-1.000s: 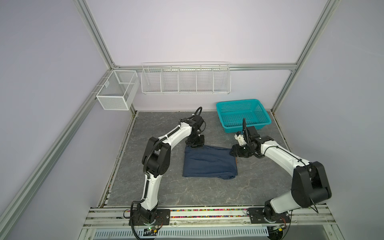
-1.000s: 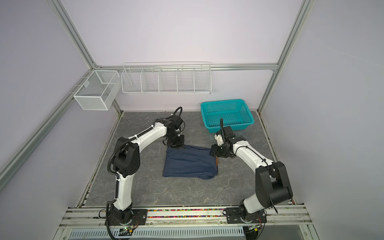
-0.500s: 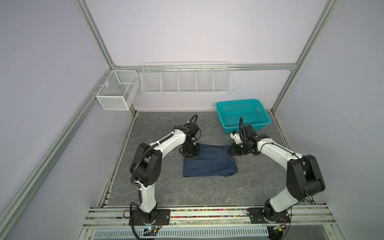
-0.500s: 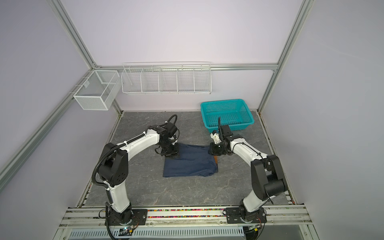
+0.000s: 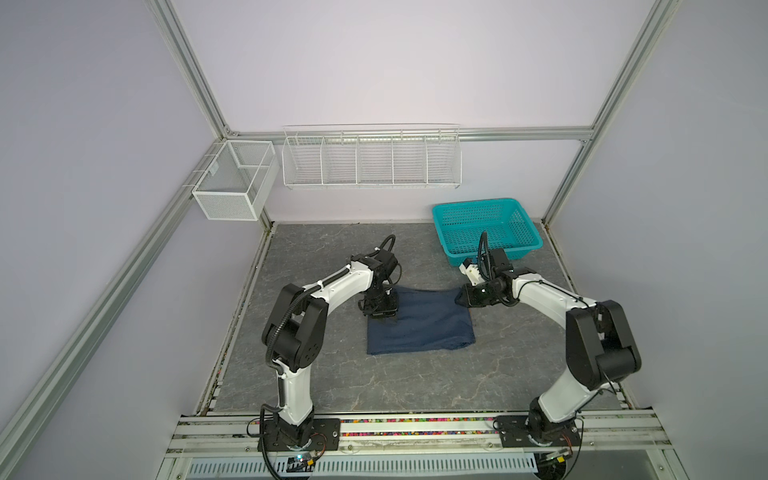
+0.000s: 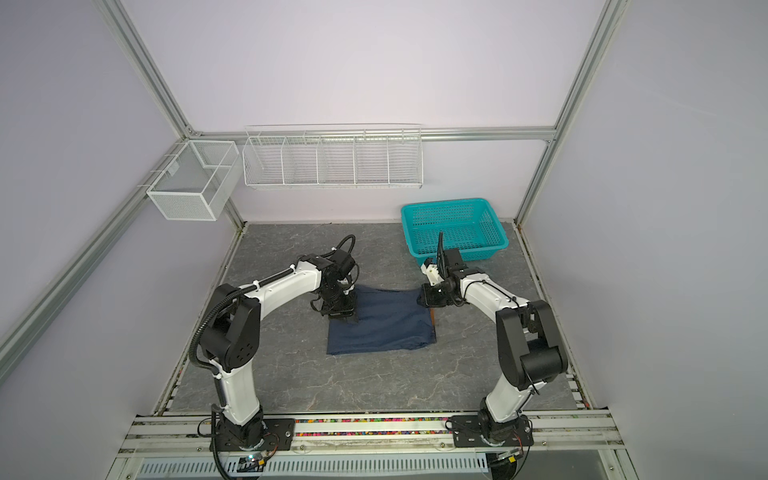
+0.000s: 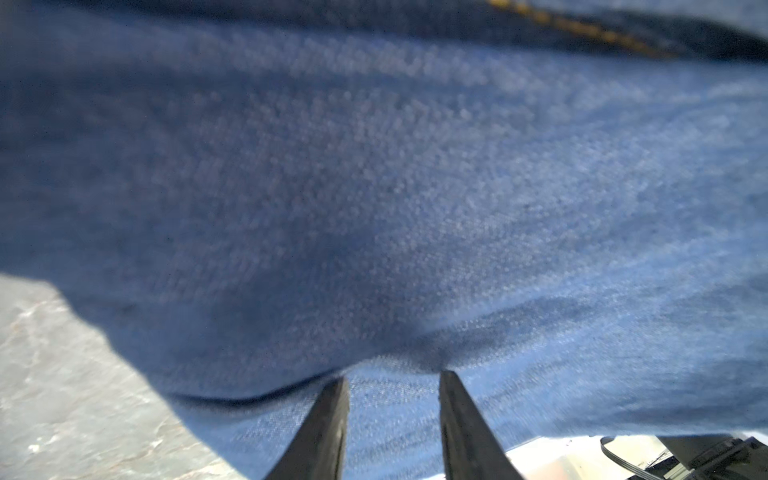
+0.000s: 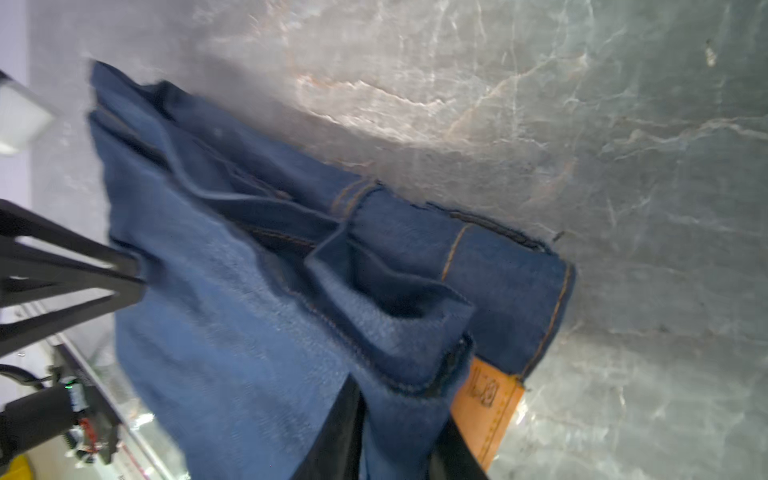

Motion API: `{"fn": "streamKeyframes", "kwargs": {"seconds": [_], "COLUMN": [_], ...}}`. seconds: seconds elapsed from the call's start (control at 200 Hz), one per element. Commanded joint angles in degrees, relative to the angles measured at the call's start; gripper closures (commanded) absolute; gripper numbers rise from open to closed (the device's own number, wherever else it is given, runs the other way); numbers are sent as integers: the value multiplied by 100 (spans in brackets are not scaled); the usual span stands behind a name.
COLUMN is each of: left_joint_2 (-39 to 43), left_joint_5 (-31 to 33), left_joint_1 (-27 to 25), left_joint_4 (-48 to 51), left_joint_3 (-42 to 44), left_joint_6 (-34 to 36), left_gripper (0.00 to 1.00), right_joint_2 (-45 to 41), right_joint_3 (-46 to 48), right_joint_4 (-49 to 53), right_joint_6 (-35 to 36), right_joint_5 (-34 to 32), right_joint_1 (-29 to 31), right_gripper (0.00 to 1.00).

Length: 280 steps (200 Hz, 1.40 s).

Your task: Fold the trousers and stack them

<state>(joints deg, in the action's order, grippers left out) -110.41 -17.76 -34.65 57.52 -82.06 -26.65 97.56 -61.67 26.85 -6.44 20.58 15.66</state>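
Denim trousers (image 5: 424, 324) lie widthwise between both arms, left gripper (image 7: 393, 377) open on their left part and right gripper (image 5: 462, 297) at a far corner with cloth between its fingers.

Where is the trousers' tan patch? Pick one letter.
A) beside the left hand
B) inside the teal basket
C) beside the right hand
C: the right wrist view shows the tan patch on the trousers right next to the right hand.
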Motion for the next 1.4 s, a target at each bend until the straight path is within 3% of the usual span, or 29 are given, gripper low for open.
{"fn": "streamKeyframes", "kwargs": {"seconds": [0.0, 0.11, 0.19, 0.375, 0.56, 0.77, 1.049, 1.219, 1.394], "left_joint_2": [-70, -77, -74, -87, -252, -533, -988, -884, -1106], "left_joint_5": [80, 12, -61, -122, -100, -19, 93, 112, 155], "left_joint_1": [-6, 18, 29, 103, 307, 502, 688, 696, 697], "left_joint_4": [49, 41, 11, -10, -150, -166, 80, 371, 429], "left_joint_3": [-289, -408, -460, -652, -672, -762, -1378, -1759, -2003], "left_joint_6": [99, 25, -40, -97, -84, 121, 329, 345, 428], "left_gripper": [63, 63, 63, 63, 63, 63, 63, 63, 63], "right_joint_2": [41, -147, -543, -1681, -2187, -1946, -1406, -1715, -1736], "right_joint_3": [-237, -443, -394, 434, 1600, 1911, 2354, 1656, 896], "right_joint_4": [-135, 446, 843, 922, 248, 331, 357, 706, 381], "right_joint_6": [509, 474, 261, -673, -1625, -1264, -1292, -999, -1097], "right_joint_5": [-120, -328, -568, -280, 3, -243, -374, -286, -202], "right_joint_1": [-67, -68, -23, 303, 860, 839, 687, 609, 563], "right_gripper": [70, 52, 49, 51, 70, 77, 76, 71, 62]}}
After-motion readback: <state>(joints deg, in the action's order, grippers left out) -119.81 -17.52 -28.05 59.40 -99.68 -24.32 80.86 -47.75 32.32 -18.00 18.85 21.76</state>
